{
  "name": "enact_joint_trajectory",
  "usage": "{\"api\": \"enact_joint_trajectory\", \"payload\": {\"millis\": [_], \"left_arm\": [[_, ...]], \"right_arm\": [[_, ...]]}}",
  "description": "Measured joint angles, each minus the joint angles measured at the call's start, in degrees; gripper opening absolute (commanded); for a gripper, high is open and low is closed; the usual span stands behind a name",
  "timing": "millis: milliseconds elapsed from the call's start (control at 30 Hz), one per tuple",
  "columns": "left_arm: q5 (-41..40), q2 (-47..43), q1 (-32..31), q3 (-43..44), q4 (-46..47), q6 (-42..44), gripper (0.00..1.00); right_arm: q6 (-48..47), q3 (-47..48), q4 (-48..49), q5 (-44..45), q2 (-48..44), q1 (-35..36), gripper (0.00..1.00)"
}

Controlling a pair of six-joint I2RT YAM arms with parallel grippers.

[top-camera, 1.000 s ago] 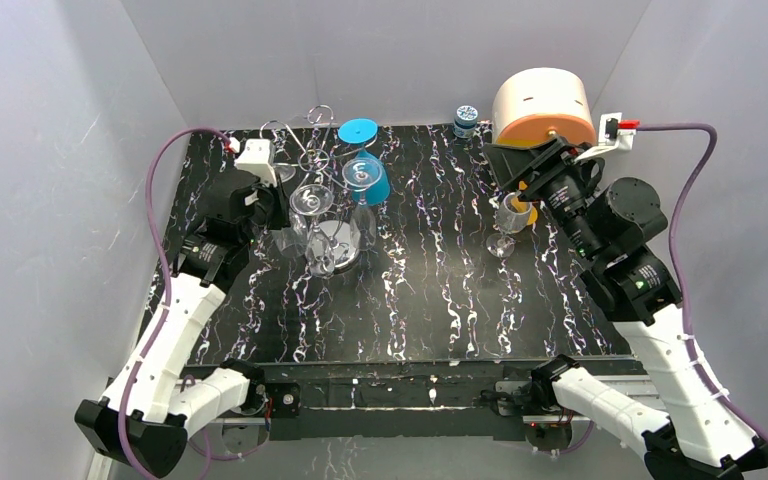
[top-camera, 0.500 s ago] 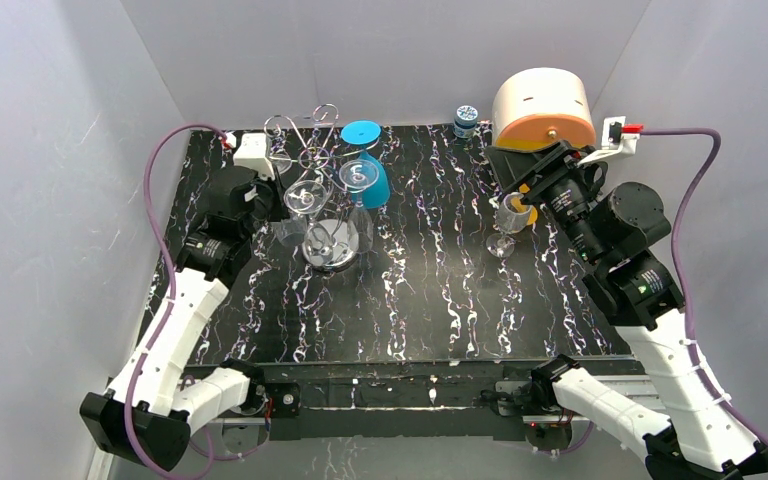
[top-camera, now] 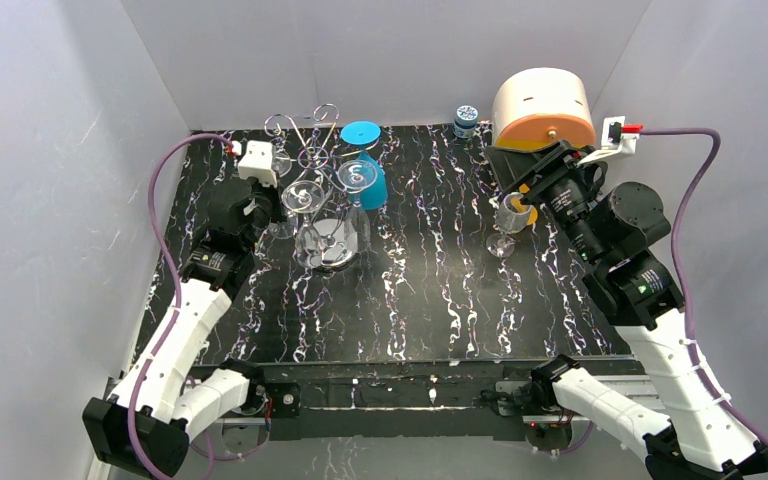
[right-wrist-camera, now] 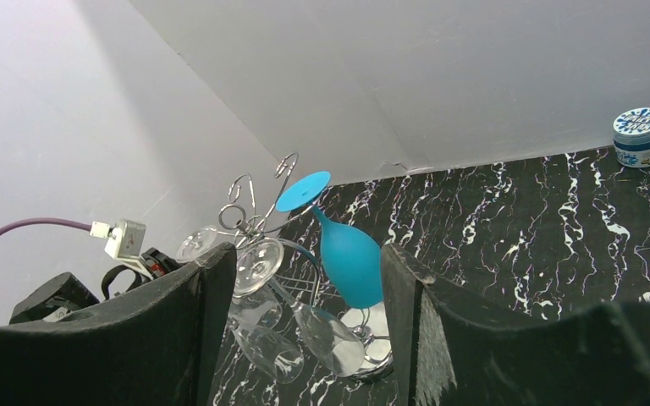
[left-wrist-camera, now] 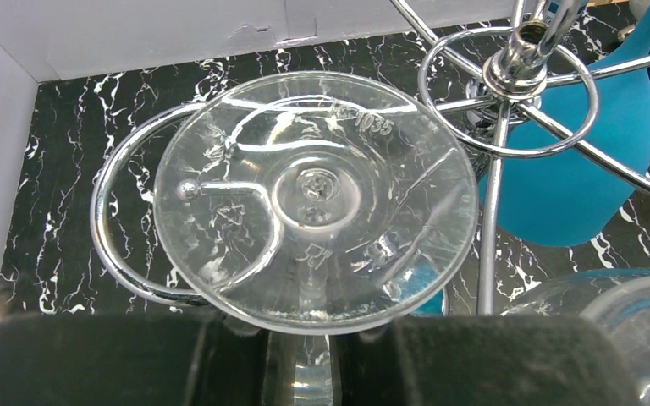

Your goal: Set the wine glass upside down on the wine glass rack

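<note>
Left gripper (left-wrist-camera: 322, 364): looks pinched on the stem of the wine glass (left-wrist-camera: 313, 199), though you can't really see the contact.
Glass from the tool: straight ahead of your left fingers, foot up and stem running back between them.
Rack: a scroll loop of the wine glass rack (left-wrist-camera: 110, 228) sits under the foot, with the wire curling in toward the stem. Can't tell if they touch.
Nearer arm: the left, easily. The right gripper (right-wrist-camera: 305, 262) is spread wide and holding nothing, with the rack well off ahead.
Materials: clear, slick moulded glass with a flat round foot; thin, shiny round chrome wire.

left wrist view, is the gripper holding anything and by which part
The left gripper holds the clear wine glass, upside down, by its stem just below the foot, which lies across a scroll arm of the wine glass rack.
</note>
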Motion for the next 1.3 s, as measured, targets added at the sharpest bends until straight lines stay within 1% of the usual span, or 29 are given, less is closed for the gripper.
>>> {"api": "enact_joint_trajectory", "payload": {"millis": [233, 500, 833, 1067, 1300], "left_arm": [[-0.13, 0.42, 0.57, 0.15, -0.02, -2.23, 0.00], [-2.97, 2.84, 0.55, 2.56, -0.50, -5.29, 0.00], [-0.92, 2.32, 0.57, 2.78, -1.73, -4.20, 0.00], [-0.04, -1.90, 0.76, 2.78, -6.40, -3.54, 0.00], [1.55, -2.86, 0.94, 2.78, -10.25, -3.76, 0.00]], "right_arm": [[-0.02, -0.33, -0.04, -0.20, -0.35, 0.00, 0.71], [-0.31, -1.18, 0.07, -1.38, -0.42, 0.00, 0.71], [-1.49, -1.18, 0.50, -4.20, 0.17, 0.00, 0.72], [-1.73, 1.40, -1.81, -11.50, 5.62, 0.00, 0.74], [-1.62, 11.63, -10.71, -22.71, 17.79, 0.00, 0.73]]}}
